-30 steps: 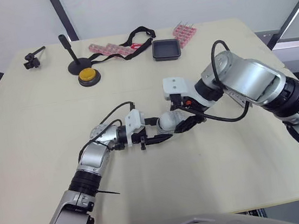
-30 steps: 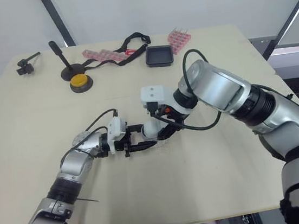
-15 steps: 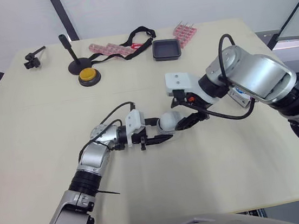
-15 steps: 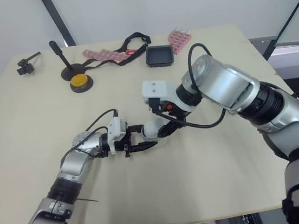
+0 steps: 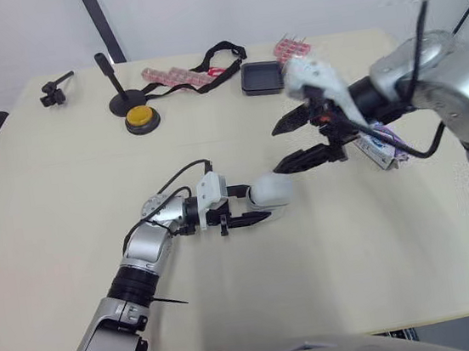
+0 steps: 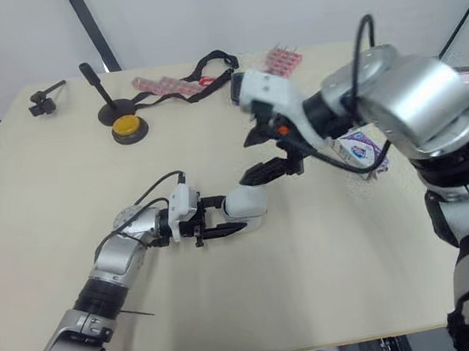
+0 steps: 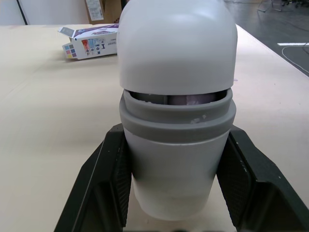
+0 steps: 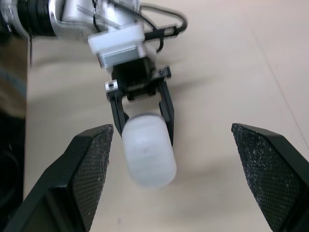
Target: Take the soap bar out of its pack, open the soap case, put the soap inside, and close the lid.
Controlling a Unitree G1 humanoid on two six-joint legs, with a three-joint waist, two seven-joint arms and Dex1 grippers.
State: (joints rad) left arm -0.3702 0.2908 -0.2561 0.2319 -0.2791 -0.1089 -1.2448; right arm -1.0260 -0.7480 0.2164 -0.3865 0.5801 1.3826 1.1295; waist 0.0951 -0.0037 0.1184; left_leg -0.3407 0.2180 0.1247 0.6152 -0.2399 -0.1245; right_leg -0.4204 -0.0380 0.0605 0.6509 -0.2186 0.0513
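Head view: the left jaws clench the white soap case point(image 5: 270, 190), which lies mid-counter point(image 5: 72, 247). The right jaws hang spread wide, just off it to the back right, near the soap pack point(image 5: 378, 149).
Left wrist view: a narrow gap shows under the case's lid point(image 7: 176, 43).
Right wrist view: the case sits between the left jaws.

In the left wrist view the lid of the white rounded plastic soap case point(image 7: 176, 96) stands a slit apart from its base; the pale mauve thing in that slit shows too little to name; the left gripper point(image 7: 176, 133) clasps the case, its two black fingers point(image 7: 104, 183) cut off by the picture's edge; in the head view the arm and cable behind the right gripper point(image 5: 276, 150) cover part of the white and purple cardboard soap pack point(image 5: 379, 151), whose print is too small to read; the black square tray point(image 5: 257, 78) loses its right rim behind that arm's white wrist block.
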